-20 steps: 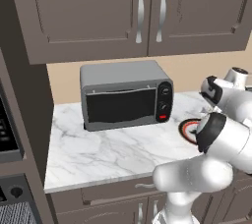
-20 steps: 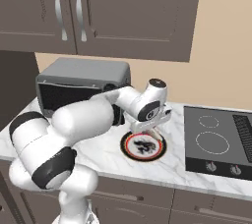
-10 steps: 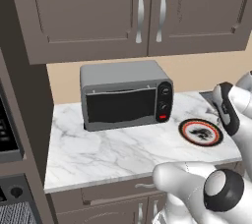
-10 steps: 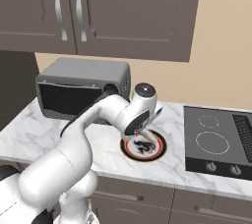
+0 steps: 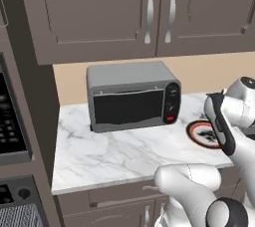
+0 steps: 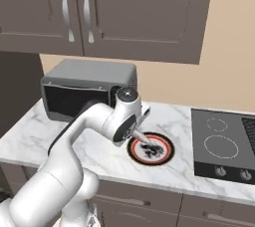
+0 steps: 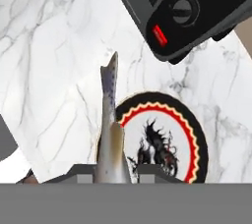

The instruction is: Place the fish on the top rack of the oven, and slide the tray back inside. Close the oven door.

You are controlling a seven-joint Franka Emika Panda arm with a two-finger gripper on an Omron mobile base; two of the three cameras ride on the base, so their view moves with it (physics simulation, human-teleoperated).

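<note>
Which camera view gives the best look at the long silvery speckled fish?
The hand view: the long silvery speckled fish runs up from between the dark finger tips, over the round red-rimmed plate. The right base view gives a sliver; the left base view none.

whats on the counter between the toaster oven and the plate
Just bare marble counter. The left base view shows open stone between the grey toaster oven and the red-rimmed plate. The hand view shows the same gap, crossed above only by the held fish.
</note>
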